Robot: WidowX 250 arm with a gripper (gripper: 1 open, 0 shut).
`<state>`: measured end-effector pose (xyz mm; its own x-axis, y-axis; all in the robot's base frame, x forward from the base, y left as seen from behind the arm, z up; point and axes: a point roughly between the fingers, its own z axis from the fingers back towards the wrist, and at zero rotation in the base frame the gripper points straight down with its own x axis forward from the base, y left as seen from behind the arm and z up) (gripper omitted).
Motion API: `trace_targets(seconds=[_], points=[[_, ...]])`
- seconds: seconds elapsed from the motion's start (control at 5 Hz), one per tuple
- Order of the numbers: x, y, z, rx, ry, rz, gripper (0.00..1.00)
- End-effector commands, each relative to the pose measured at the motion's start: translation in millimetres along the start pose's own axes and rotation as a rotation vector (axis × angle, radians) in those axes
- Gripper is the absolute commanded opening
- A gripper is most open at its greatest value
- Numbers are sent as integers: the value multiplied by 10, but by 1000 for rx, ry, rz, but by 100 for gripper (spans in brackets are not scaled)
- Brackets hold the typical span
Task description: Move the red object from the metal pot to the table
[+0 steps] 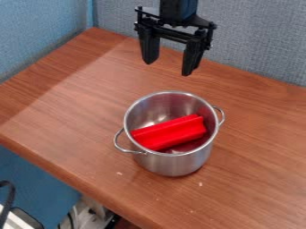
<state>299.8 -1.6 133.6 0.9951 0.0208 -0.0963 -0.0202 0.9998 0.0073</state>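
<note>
The red object (173, 132) is a bright red block lying slanted inside the metal pot (171, 159), its right end leaning against the pot's wall. The shiny pot stands on the reddish-brown table (72, 89) near its front edge, with a loop handle at the left and one at the upper right. My black gripper (170, 61) hangs above the table behind the pot, pointing down, open with nothing between its fingers. It touches neither the pot nor the block.
A blue fabric wall (48, 27) backs the table on the left and behind. The table's rounded front edge (72, 170) runs diagonally below the pot, with floor clutter beneath. Bare wood lies left and right of the pot.
</note>
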Motion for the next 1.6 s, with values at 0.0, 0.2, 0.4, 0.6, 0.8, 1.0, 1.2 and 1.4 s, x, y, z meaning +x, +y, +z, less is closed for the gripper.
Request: trace_targets(seconds=[0.0, 0.2, 0.4, 0.6, 0.8, 1.0, 1.2, 1.4], points=[[55, 37, 150, 3, -58, 7, 100], [60, 50, 147, 2, -60, 11, 100], [57, 60, 144, 2, -62, 12, 100], [44, 66, 145, 1, -64, 12, 100], [35, 72, 143, 1, -65, 14, 100], [22, 75, 143, 2, -65, 14, 100], [-26, 44, 87, 3, -51, 2, 100], [-227, -50, 15, 17, -52, -61, 100]])
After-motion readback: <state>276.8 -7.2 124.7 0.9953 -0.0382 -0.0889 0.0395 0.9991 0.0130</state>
